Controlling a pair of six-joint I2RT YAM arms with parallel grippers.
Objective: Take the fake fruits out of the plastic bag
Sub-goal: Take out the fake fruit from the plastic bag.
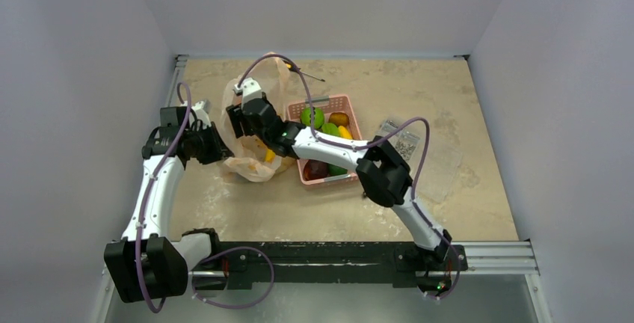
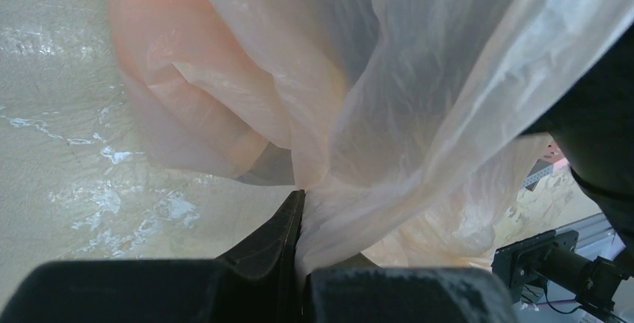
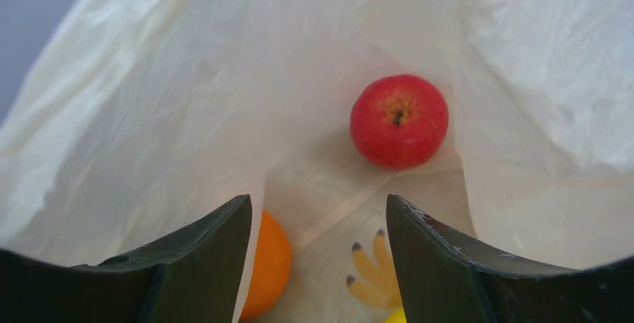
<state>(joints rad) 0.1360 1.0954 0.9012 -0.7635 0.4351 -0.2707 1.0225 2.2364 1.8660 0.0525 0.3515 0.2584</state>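
Note:
The plastic bag (image 1: 250,160) lies left of the pink basket, pale peach and crinkled. My left gripper (image 1: 218,146) is shut on a fold of the bag (image 2: 389,114) at its left side. My right gripper (image 1: 238,117) is open and reaches into the bag's mouth. In the right wrist view the gripper (image 3: 318,222) is empty, with the red apple (image 3: 399,121) beyond its tips, the orange (image 3: 269,263) by the left finger and yellow bananas (image 3: 374,274) by the right finger.
The pink basket (image 1: 317,104) right of the bag holds green (image 1: 312,117), orange-yellow and dark fruits. A small clear case of small metal parts (image 1: 400,140) lies right of the basket. Grey walls enclose the table on three sides.

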